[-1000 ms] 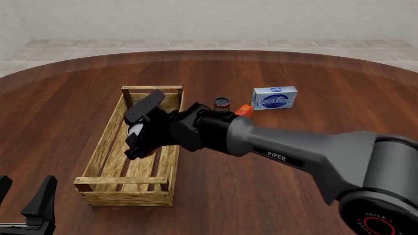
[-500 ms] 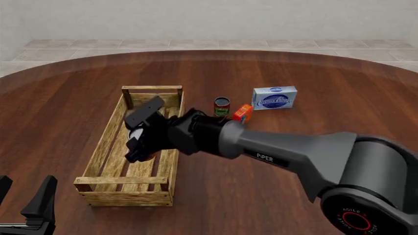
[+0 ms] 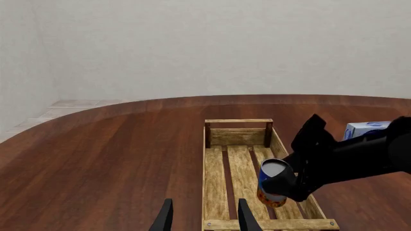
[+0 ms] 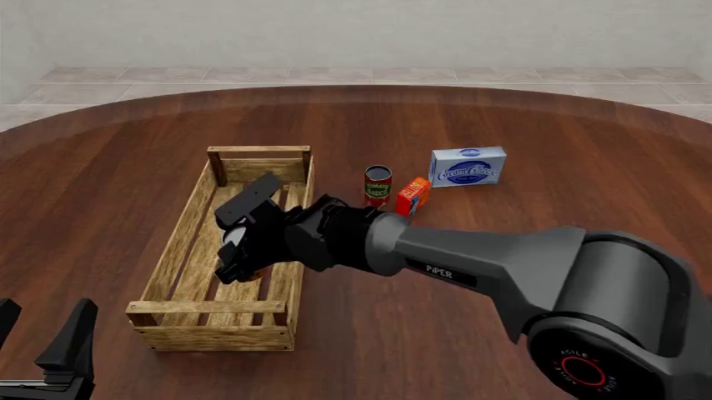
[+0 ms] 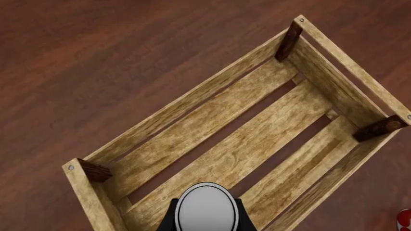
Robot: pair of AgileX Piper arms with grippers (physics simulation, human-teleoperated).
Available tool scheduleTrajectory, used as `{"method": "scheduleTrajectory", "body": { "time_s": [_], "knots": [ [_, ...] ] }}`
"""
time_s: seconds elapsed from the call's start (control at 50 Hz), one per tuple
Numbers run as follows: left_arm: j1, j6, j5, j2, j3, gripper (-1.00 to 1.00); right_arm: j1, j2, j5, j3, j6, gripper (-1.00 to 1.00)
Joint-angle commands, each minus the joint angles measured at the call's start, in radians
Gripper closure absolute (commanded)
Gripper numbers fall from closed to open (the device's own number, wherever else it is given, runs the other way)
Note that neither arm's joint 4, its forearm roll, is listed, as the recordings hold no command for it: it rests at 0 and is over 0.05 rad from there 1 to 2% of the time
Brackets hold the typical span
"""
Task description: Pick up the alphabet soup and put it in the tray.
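"PiPER" reads in white on the right arm's grey forearm; the pale box at the back of the table carries a blue oval with script too small to make out. Beside it stand a small orange box and a red-and-green can with a dark top.

The alphabet soup sits clamped between the fingers of the right gripper — blue upper label, orange band low down, pale silver-white lid facing the right wrist camera as a plain oval. It hangs tilted inside the tray, over the slats of the near half; whether its base touches the wood I cannot tell.

The tray is light slatted wood with dark corner posts and raised end bars, lying lengthwise away from the arms.

Left gripper — low at the near corner, fingers spread apart, holding nothing.
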Motion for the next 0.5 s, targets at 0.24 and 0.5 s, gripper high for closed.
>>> {"method": "scheduleTrajectory", "body": {
  "time_s": [0.24, 0.5],
  "knots": [
    [0.002, 0.000, 0.003, -0.002, -0.001, -1.00, -0.001, -0.005, -0.003, -0.007, 0.022, 1.00],
    [0.002, 0.000, 0.003, -0.002, -0.001, -1.00, -0.001, -0.005, -0.003, -0.007, 0.022, -1.00]
  ]
}}
